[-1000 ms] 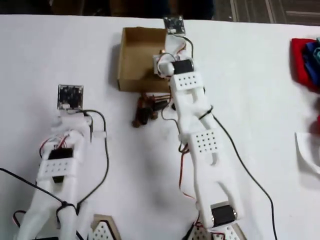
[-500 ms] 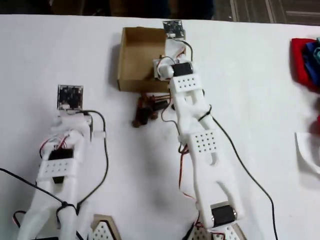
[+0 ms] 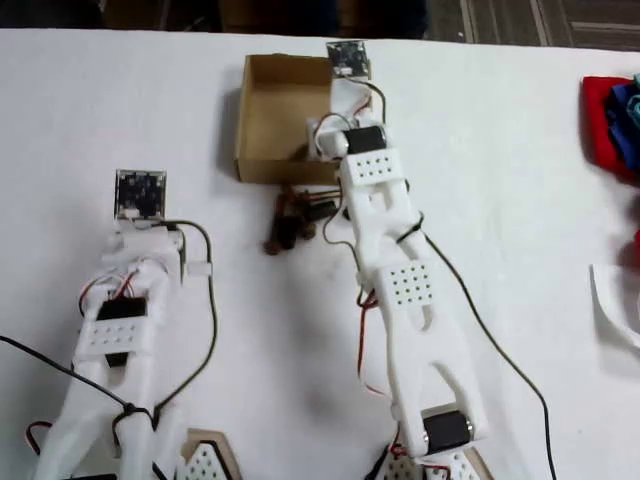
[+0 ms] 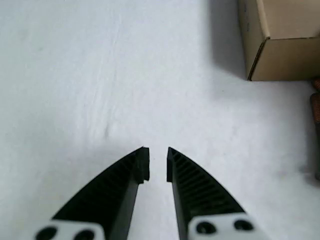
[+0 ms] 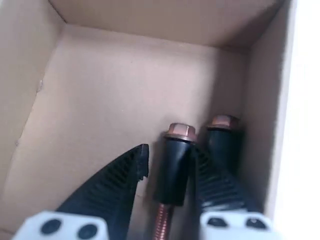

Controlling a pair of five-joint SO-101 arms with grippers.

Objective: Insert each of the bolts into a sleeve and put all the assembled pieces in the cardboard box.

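Observation:
My right gripper [image 5: 167, 155] hangs inside the cardboard box [image 3: 262, 110], fingers spread. Between them is a black sleeve with a copper bolt [image 5: 175, 167] through it; it leans on one finger, with a gap to the other. A second assembled piece [image 5: 223, 140] rests against the box wall [image 5: 265, 100] just beside it. Several loose bolts and sleeves [image 3: 295, 220] lie on the table by the box's near side. My left gripper [image 4: 156, 161] hovers over bare white table, its fingers almost together with nothing between them, the box corner [image 4: 280, 55] well ahead of it.
The right arm [image 3: 400, 280] stretches across the middle of the white table to the box. A red and blue cloth [image 3: 610, 120] and a white object [image 3: 615, 305] sit at the far right edge. Cables trail beside both arms.
The right arm's wrist has shifted a little at the box; a copper glint seen by it a second ago is now hidden in the high view. The left arm has stayed still.

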